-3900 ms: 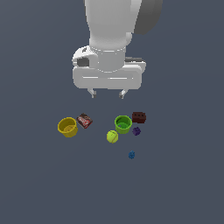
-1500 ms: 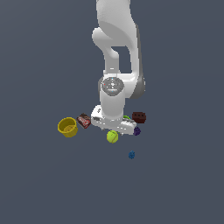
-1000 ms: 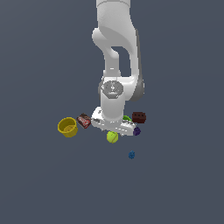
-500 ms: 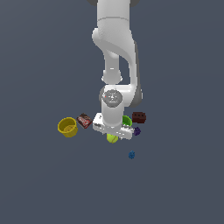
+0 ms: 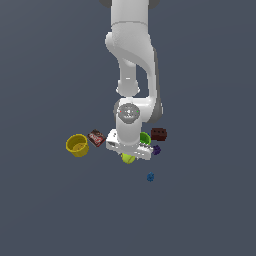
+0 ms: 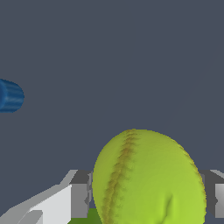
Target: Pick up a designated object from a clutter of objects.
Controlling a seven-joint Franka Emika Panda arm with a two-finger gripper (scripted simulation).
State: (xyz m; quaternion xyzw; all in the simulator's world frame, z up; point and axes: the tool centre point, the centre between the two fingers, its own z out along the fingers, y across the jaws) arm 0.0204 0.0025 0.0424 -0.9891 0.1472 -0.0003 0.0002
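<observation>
Tennis ball [image 5: 128, 158], one only, sits under the gripper [image 5: 129, 156], which has come lower than half a second ago; one yellow cup [image 5: 77, 145], green cup [image 5: 145, 137] and brick [image 5: 159, 134] stand beside. No writing is legible. Wrist view: ball [image 6: 148, 179] between the fingers [image 6: 78, 200]; whether they grip it is unclear.

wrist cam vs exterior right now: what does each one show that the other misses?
Only the wrist view shows the ball's stitched seam up close and the claw's fingers flanking the ball on either side.

Only the exterior view shows the arm, the yellow cup, the brown-red packet, the dark red block and the purple piece.

Both show the yellow-green ball under the claw, the green cup, and the small blue piece lying apart from it.
</observation>
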